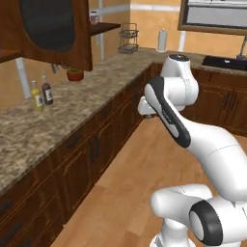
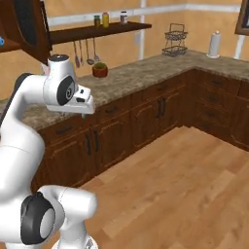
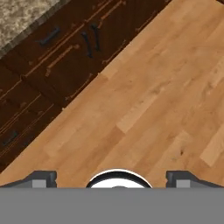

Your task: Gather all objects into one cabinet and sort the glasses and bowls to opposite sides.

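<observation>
Floorboards of light wood [image 3: 148, 100] lie beneath the end effector [image 3: 113, 178], whose two dark fingertips [image 3: 41, 178] stand far apart and hold nothing. The white arm [image 1: 169, 116] is folded above open floor, apart from the dark brown lower cabinet fronts [image 3: 65, 57] that edge the boards. Above them runs the speckled granite surface [image 1: 58, 120], its front edge unobstructed. Two small bottles [image 1: 42, 94] stand on it near the wall, and a red pot with green leaves [image 2: 100, 70] sits farther along. Overhead, the dark brown wooden wall cabinet's door [image 1: 53, 29] hangs open over the surface. A sliver of bright blue [image 2: 1, 42] shows inside the cabinet; whether it is a mug cannot be told. At the far corner stand a wire rack [image 2: 176, 41] and a white paper-towel roll [image 2: 214, 44].
</observation>
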Controlling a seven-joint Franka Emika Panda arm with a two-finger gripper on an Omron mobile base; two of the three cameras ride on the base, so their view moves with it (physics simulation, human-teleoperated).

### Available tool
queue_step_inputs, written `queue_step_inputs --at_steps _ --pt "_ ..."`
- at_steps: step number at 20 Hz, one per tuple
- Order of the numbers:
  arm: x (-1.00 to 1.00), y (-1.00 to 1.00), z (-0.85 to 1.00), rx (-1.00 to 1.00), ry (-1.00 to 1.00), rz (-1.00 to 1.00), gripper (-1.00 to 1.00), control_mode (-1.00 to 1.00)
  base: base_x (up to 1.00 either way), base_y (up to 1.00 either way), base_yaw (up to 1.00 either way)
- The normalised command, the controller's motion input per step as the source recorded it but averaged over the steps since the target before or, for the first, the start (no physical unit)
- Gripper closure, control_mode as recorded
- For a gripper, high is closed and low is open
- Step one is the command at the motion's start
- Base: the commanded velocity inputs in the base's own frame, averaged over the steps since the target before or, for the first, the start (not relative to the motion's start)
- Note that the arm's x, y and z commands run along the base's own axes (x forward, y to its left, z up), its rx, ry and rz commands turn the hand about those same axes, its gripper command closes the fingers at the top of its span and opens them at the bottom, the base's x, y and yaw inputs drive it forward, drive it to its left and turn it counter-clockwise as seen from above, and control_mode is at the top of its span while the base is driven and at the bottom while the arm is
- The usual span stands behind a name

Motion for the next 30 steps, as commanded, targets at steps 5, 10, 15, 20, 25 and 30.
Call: queue_step_inputs --at_steps 5,10,15,20,25,30 --pt "0.00 0.00 0.00 0.00 0.00 0.00 -1.00 1.00 0.00 -0.44 -0.67" --pt "0.00 0.00 0.00 0.00 0.00 0.00 -1.00 1.00 0.04 -0.36 -0.65" --pt "0.00 0.00 0.00 0.00 0.00 0.00 -1.00 1.00 0.18 -0.40 -0.63" --pt "0.00 0.00 0.00 0.00 0.00 0.00 -1.00 1.00 0.39 -0.63 -0.45" --pt "0.00 0.00 0.00 0.00 0.00 0.00 -1.00 1.00 0.38 -0.97 0.02" --pt "0.00 0.00 0.00 0.00 0.00 0.00 -1.00 1.00 0.99 -0.70 0.13"
